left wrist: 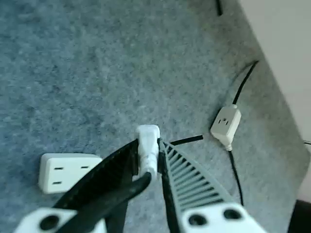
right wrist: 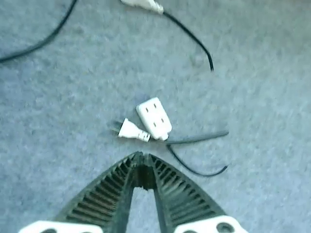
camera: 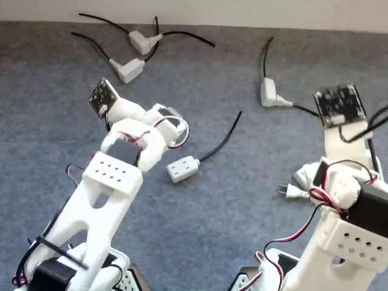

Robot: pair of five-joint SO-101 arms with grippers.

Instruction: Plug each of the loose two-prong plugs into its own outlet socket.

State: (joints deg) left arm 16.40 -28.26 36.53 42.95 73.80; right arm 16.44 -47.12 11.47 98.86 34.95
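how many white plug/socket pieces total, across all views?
7. Rear-left piece, its neighbour, rear-right piece, centre block, pronged plug and second block by right gripper, held plug in left gripper. More may be hidden.

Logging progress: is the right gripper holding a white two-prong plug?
No, the right gripper is shut on nothing; the white two-prong plug lies on the grey carpet beside a white outlet block.

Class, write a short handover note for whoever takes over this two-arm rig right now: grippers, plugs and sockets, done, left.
Left gripper: shut on a white plug, held above the carpet near a free socket.
Right gripper: shut, empty, above a second plug lying beside another socket.
Done: one plug picked up; none seen plugged in.
Left: seat the held plug, then pick up and seat the second.
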